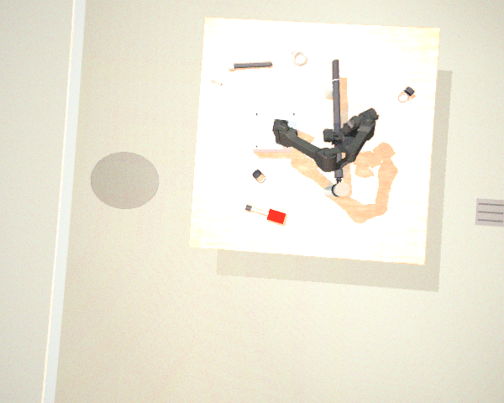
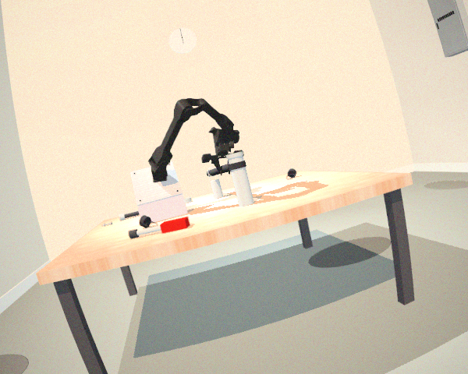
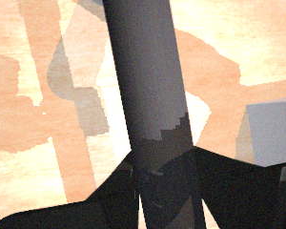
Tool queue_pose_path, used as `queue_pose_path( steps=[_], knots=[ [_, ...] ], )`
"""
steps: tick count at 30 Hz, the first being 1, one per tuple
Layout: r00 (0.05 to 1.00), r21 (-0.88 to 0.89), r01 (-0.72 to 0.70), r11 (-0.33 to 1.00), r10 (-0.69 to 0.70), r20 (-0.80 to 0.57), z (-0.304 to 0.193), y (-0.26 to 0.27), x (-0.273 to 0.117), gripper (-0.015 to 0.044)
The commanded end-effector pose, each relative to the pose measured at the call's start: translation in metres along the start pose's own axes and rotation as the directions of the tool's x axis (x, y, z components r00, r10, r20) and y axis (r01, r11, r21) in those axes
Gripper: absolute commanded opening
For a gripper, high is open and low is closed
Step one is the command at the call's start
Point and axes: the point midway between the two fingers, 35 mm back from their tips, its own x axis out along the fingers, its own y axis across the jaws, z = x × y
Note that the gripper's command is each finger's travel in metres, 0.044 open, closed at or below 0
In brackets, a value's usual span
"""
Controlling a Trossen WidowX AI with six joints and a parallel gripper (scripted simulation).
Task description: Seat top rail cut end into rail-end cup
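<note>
The long dark rail (image 1: 336, 102) (image 3: 148, 72) runs through the thin loop (image 1: 330, 84) above the short white post (image 2: 216, 188). My gripper (image 1: 337, 138) (image 2: 217, 165) (image 3: 157, 152) is shut on the rail's middle, one finger on each side. The big white post (image 2: 242, 187) stands upright with its pale cap (image 1: 341, 189) on top. The dark brace band (image 2: 238, 164) wraps it high up, just below the cap. The rail's post-side end meets the dark cup and its bracket (image 1: 338, 179) beside the post. The dark parts blend, so how deep the end sits cannot be told.
A pale box (image 2: 161, 207) stands near the arm's base. A red-ended tool (image 1: 276, 216) (image 2: 175, 224), a short dark rod (image 1: 253, 65), a pale ring (image 1: 304, 55) and black-topped small fittings (image 1: 258, 174) (image 1: 409, 91) lie on the wooden table (image 1: 226, 243) (image 2: 306, 209).
</note>
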Motion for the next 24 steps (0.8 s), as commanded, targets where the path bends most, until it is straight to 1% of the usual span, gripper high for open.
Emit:
queue_pose_path(
  steps=[1,24],
  knots=[
    [1.000,0.000,-0.001,1.000,0.001,0.000,-0.0001,0.0000,-0.0001,0.0000],
    [1.000,0.000,-0.001,1.000,0.001,0.001,0.0082,0.0013,0.0001,0.0000]
  ],
)
